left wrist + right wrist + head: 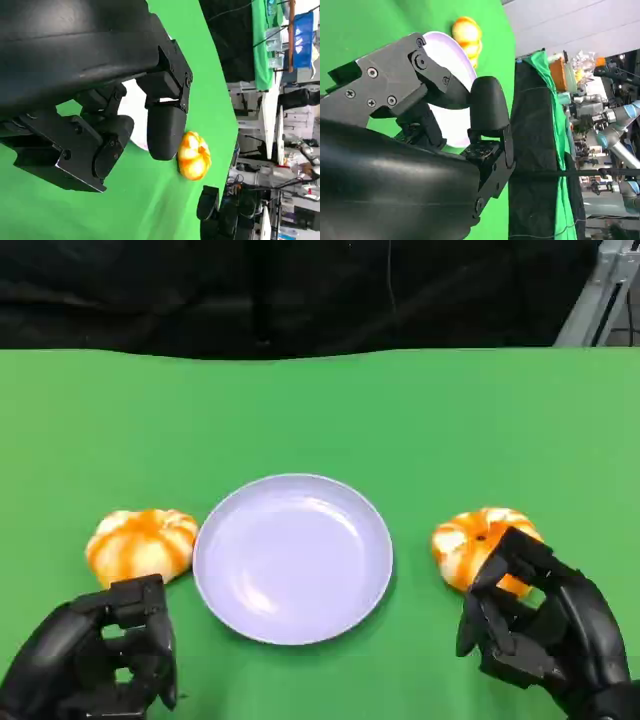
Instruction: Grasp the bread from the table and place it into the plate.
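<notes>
A pale lavender plate (293,557) sits mid-table with nothing on it. An orange-and-white bread roll (142,544) lies just left of the plate, and a second roll (480,540) lies to its right. My left hand (100,660) hovers near the front edge, just short of the left roll, fingers nearly closed and holding nothing. My right hand (540,625) is at the right roll's near side, its fingers nearly closed and overlapping the roll's front edge without gripping it. The left wrist view shows the plate (134,112), the right roll (194,155) and my right hand (207,202). The right wrist view shows the plate (455,55) and the left roll (466,31).
Green cloth (320,410) covers the whole table, with open room behind the plate. A black curtain (250,290) hangs beyond the far edge. A metal frame (600,290) stands at the back right corner.
</notes>
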Robot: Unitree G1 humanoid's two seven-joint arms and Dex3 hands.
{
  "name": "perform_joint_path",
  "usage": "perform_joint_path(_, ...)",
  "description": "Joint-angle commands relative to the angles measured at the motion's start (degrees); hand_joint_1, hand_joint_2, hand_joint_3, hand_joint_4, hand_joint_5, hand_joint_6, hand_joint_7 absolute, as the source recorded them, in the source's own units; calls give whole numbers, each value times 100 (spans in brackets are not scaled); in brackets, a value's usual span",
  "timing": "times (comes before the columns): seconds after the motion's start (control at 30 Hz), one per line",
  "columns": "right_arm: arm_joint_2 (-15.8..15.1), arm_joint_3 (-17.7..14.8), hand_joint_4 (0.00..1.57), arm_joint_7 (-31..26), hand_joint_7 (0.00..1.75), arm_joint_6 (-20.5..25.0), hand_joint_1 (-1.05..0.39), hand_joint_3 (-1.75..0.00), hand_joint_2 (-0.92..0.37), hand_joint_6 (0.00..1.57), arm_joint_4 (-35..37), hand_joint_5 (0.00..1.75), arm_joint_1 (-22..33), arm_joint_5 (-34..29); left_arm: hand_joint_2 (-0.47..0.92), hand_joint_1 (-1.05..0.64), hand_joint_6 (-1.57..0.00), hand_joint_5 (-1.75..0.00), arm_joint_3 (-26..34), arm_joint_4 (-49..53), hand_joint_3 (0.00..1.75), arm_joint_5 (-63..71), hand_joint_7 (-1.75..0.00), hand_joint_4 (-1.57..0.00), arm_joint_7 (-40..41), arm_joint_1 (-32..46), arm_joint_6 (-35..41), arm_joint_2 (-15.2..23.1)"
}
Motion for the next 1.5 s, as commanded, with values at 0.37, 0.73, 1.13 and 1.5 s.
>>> perform_joint_path(0.37,-59,-39,84,7,174,-24,-11,-113,-60,61,-7,175,-22,62,55,14,-73,-175,27,40,138,64,-175,-83,-19,-10,-76,31)
perform_joint_path(0.73,-61,-37,83,-25,175,-23,-11,-112,-60,61,-17,175,-25,31,72,-18,-54,-126,228,-88,76,234,-99,-51,592,59,-363,-250)
perform_joint_path(1.13,-76,-39,83,-25,174,1,-11,-112,-60,61,-60,175,-2,32,92,-83,-33,-17,217,-48,30,2727,-1,-15,1782,-381,-1138,650)
perform_joint_path(1.5,-60,-29,84,-50,175,-30,-11,-113,-60,61,-25,175,-17,2,91,-88,-45,-9,-675,800,3,5509,-1,-29,3357,-1577,-1070,1341)
